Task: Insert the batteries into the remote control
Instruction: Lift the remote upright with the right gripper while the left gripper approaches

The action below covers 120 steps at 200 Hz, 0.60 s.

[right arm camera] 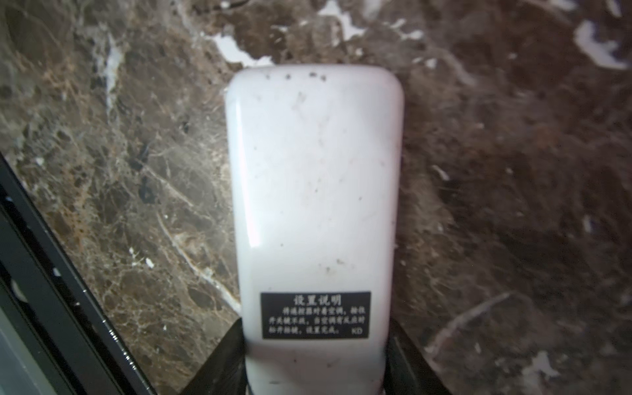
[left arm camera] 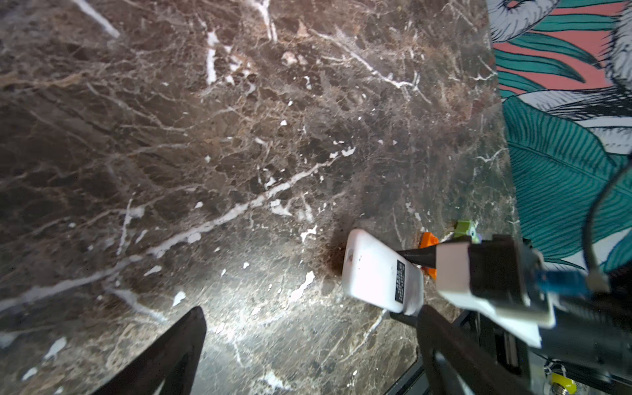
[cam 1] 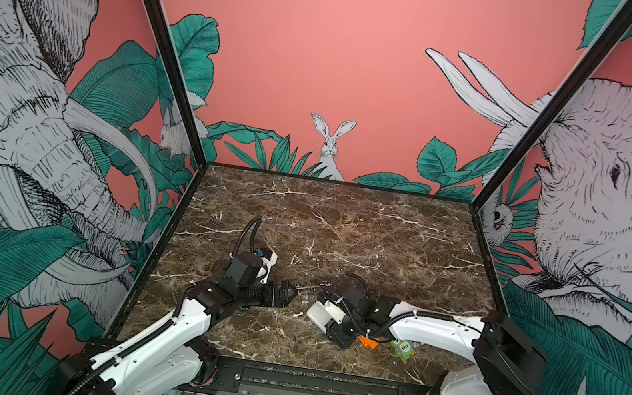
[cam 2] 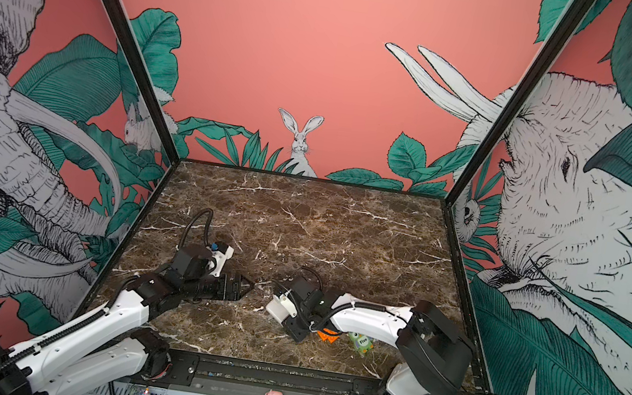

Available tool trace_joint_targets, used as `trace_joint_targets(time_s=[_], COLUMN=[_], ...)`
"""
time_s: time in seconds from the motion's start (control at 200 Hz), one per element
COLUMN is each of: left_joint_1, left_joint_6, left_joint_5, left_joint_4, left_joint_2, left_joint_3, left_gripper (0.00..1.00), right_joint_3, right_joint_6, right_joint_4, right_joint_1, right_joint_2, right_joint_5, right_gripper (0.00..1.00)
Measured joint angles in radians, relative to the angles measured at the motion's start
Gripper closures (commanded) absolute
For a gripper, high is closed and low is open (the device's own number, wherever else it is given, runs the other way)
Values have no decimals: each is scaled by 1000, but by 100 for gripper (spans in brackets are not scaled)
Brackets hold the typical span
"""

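Here we are at the near middle of the worktop [cam 1: 343, 231], and the right fingers [right arm camera: 219, 362] are clamped on the remote control [cam 1: 321, 312], one on each long edge at the end that carries the black label. The plain white back faces up, and its free end points left towards the other arm. Whether it has cleared the worktop I cannot tell. The left fingers [left arm camera: 178, 349] are spread wide with nothing between them, just left of the remote and not touching it. I cannot make out the batteries in any view. The only orange in sight is the studded brick [cam 1: 367, 342] tucked under the right arm, beside the green owl toy [cam 1: 404, 349]. This looks like the early going: present the back so the battery bay can be opened. To do it well, the right arm wants to hold the remote level and steady, back up. No cover seam shows, so if the cover sits under that grip, the grip should shift clear first. The left arm should come in low and square rather than knock the free end.
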<state>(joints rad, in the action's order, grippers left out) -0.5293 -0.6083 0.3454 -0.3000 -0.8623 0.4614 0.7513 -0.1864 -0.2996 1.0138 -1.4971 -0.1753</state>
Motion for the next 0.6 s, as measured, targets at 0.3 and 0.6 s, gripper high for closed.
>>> trace_joint_targets(time_s=[0.3,0.6], left_joint_1=[0,0], left_joint_6=[3,-6], left_joint_5=[163,350], left_joint_4=[152,319], left_joint_2=[66,99], left_joint_3=[43,101], left_gripper=[1,1], right_joint_3=[-38,-38], right_joint_6=[-140,-243], right_joint_4=[161,375], right_joint_1=[-122,-198], right_joint_2=[161,328], right_joint_5=[-150,-343], right_gripper=[99,99])
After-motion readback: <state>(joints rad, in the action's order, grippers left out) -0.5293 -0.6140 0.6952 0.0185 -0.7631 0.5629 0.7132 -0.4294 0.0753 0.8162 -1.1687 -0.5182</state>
